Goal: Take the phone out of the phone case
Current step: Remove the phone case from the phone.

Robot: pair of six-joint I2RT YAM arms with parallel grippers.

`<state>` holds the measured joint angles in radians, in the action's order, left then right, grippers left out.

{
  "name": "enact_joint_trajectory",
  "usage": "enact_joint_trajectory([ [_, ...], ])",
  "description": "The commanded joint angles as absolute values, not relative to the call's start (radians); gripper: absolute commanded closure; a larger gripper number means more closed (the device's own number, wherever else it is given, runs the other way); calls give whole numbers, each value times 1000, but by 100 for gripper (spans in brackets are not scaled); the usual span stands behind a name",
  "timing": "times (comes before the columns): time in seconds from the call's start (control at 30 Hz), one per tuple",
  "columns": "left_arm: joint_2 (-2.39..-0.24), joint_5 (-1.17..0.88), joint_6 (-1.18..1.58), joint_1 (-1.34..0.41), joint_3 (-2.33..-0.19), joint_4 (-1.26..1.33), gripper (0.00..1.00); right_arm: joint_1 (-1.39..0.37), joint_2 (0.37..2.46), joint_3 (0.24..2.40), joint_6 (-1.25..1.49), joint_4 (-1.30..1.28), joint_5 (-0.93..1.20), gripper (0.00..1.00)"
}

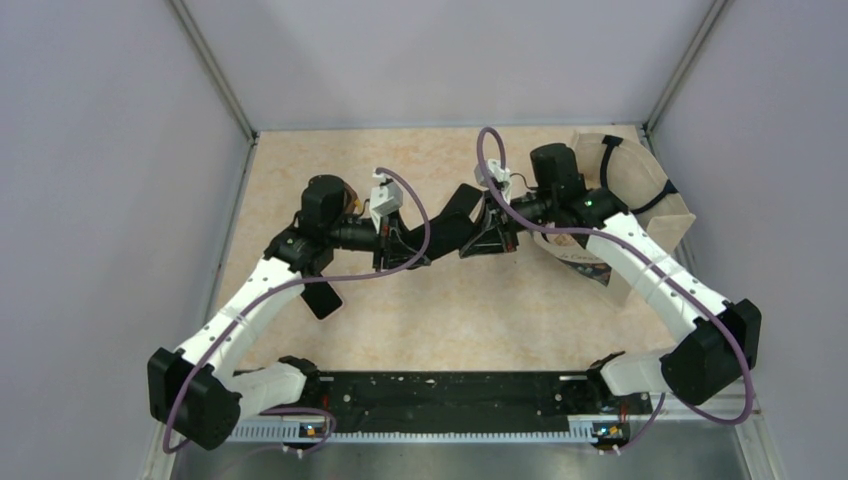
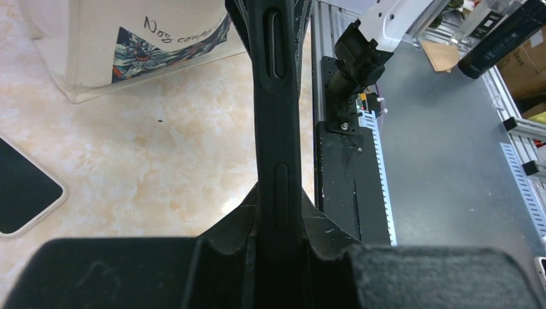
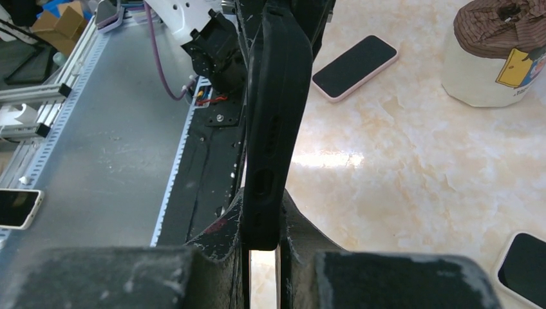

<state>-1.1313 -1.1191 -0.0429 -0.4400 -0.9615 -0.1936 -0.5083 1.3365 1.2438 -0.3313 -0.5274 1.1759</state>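
Left wrist view first: the black phone case (image 2: 277, 96) stands edge-on, side buttons to the lens, its lower end pinched in the left gripper (image 2: 278, 215), fingers pressed tight against both faces. Over on the right wrist view, the right gripper (image 3: 263, 228) clamps the opposite end, with a thin slit of light under the case. Edge-on like this, whether a phone sits inside cannot be made out. From the top external view the case hangs above the marbled beige tabletop (image 1: 450, 310) between the two arms, mostly masked by fingers and cables. A pink-edged black-screened phone (image 1: 322, 297) lies flat by the left forearm. A second pale-edged phone (image 3: 521, 267) is cropped at the right wrist view's corner. A cream canvas tote bag (image 1: 625, 175) stands far right, half behind the right arm.
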Motion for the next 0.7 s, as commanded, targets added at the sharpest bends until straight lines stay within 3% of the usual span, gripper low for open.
enact_joint_trajectory([
  [0.0,-1129,-1249,-175,-441,-983,-204,100,-535,1301,1306,-447,-592,1232,100],
  [0.17,-1133,-1363,-257,-443,-986,-281,100,-581,1288,1363,-573,-699,1190,100],
  [0.67,-1193,-1404,-791,-483,-1090,-781,100,-672,1316,1420,-843,-870,1164,100],
])
